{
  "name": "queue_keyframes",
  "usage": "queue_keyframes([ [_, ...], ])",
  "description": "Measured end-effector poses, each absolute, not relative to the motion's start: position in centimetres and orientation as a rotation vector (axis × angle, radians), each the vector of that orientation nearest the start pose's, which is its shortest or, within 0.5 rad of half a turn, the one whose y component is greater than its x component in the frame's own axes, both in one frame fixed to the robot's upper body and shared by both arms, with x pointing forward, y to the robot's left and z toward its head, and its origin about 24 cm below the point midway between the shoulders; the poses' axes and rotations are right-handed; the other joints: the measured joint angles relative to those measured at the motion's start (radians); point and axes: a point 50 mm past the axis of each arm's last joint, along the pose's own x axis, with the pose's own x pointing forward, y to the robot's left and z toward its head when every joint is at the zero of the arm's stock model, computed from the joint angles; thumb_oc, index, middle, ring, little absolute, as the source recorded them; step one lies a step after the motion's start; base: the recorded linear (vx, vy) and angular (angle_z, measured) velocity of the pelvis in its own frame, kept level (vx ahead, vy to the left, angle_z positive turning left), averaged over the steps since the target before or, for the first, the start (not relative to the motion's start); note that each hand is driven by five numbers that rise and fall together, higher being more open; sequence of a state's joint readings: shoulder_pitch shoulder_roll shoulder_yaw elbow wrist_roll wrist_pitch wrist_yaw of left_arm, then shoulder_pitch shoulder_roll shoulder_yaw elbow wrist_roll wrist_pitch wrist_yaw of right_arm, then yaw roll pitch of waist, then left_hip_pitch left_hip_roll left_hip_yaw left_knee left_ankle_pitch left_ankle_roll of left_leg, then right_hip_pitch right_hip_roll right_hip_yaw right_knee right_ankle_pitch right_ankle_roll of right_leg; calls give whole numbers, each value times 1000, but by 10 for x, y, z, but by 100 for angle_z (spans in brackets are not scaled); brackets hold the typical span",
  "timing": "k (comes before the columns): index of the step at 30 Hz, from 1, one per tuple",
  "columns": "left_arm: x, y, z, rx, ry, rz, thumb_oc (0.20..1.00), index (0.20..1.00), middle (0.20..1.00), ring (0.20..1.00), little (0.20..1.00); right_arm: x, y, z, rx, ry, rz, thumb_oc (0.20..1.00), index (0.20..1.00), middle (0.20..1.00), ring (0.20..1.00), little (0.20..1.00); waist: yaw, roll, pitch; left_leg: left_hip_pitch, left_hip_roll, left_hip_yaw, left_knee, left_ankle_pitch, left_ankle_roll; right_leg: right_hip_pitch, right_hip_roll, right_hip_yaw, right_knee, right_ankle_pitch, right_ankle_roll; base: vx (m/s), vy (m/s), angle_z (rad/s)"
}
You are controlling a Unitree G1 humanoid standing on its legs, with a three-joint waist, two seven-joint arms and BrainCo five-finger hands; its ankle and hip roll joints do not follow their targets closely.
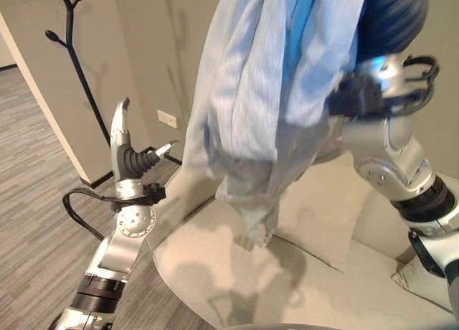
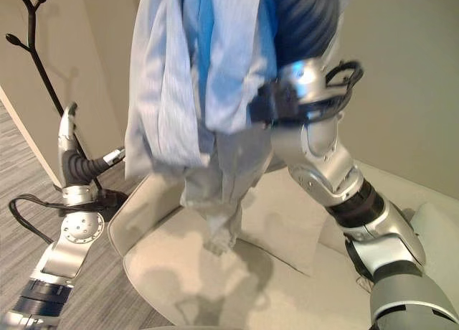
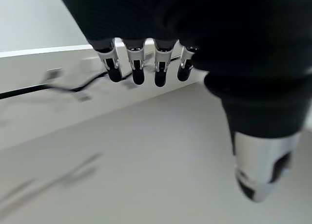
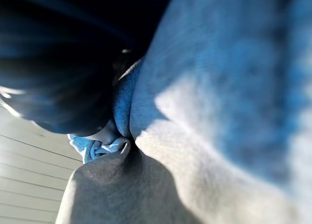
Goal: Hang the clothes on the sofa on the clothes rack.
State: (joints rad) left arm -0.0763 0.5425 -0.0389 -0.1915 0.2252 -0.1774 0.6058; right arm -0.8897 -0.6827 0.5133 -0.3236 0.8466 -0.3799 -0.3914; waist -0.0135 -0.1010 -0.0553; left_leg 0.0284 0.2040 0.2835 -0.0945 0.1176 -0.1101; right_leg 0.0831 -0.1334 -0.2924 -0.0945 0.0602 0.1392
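A light blue shirt (image 1: 251, 79) hangs in long folds high above the beige sofa (image 1: 215, 280), its hem dangling just over the seat. My right hand (image 1: 391, 14) is raised at the top right and shut on the bunched top of the shirt (image 4: 219, 87), whose cloth presses against the hand's dark cover (image 4: 58, 63). A black clothes rack (image 1: 72, 29) with knobbed branches stands at the far left against the wall. My left hand (image 1: 122, 140) is held up between the rack and the shirt, open, fingers (image 3: 136, 63) straight and holding nothing.
A beige cushion (image 1: 323, 215) leans on the sofa back under my right arm. The sofa's left arm (image 2: 133, 201) lies below my left hand. A wall corner with a white socket (image 1: 167, 119) is behind. Grey plank floor (image 1: 36, 165) spreads to the left.
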Motion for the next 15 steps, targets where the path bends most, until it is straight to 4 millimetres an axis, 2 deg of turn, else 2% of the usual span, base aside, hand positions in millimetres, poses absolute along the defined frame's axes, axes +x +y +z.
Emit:
queue_keyframes([
  [3, 241, 207, 159, 533, -699, 372, 1000, 1000, 1000, 1000, 1000, 258, -100, 312, 267, -921, 577, 200, 200, 200, 200, 200, 7, 1, -1, -2, -1, -1, 0, 0, 0, 0, -1, -2, 0, 0, 2, -7, 13, 1],
  [4, 240, 195, 158, 459, -700, 309, 1000, 1000, 1000, 1000, 1000, 259, -104, 311, 244, -908, 584, 200, 200, 200, 200, 200, 17, 0, -2, -2, -2, -2, 0, 0, 0, 0, -1, -2, 0, 0, 2, 0, 0, 0],
  [7, 241, 177, 145, 320, -627, 189, 1000, 1000, 1000, 1000, 1000, 260, -105, 311, 250, -899, 590, 200, 200, 200, 200, 200, 21, -2, -1, -4, -6, -3, 0, 0, 1, -1, -2, -4, 0, -1, 3, -26, 11, 1],
  [8, 240, 167, 138, 243, -586, 137, 1000, 1000, 1000, 1000, 1000, 260, -105, 311, 250, -898, 588, 200, 200, 200, 200, 200, 20, -3, -1, -5, -8, -5, 0, 0, 1, -1, -3, -6, 0, -1, 3, -47, 18, 9],
  [10, 238, 134, 118, 57, -457, -67, 1000, 1000, 1000, 1000, 1000, 262, -106, 311, 248, -895, 579, 200, 200, 200, 200, 200, 21, -8, 0, -13, -14, -20, 0, 1, 2, 1, -8, -21, 0, -1, 3, -34, 24, 17],
  [11, 229, 109, 95, -25, -315, -288, 1000, 1000, 1000, 1000, 1000, 268, -108, 311, 229, -887, 547, 200, 200, 200, 200, 200, 23, -13, 1, -14, -16, -23, 1, 0, 3, 2, -10, -23, 0, -1, 3, -17, 25, 9],
  [13, 225, 107, 83, -83, -232, -361, 1000, 1000, 1000, 1000, 1000, 279, -113, 312, 200, -877, 496, 200, 200, 200, 200, 200, 21, -18, 7, -13, -17, -22, 1, 0, 3, 2, -11, -22, 0, -1, 3, -9, 35, 0],
  [15, 222, 116, 69, -129, -130, -411, 1000, 1000, 1000, 1000, 1000, 298, -123, 322, 190, -867, 376, 200, 200, 200, 200, 200, 24, -24, 20, -9, -21, -22, 1, -2, 6, 6, -14, -23, 0, -2, 4, -7, 52, 0],
])
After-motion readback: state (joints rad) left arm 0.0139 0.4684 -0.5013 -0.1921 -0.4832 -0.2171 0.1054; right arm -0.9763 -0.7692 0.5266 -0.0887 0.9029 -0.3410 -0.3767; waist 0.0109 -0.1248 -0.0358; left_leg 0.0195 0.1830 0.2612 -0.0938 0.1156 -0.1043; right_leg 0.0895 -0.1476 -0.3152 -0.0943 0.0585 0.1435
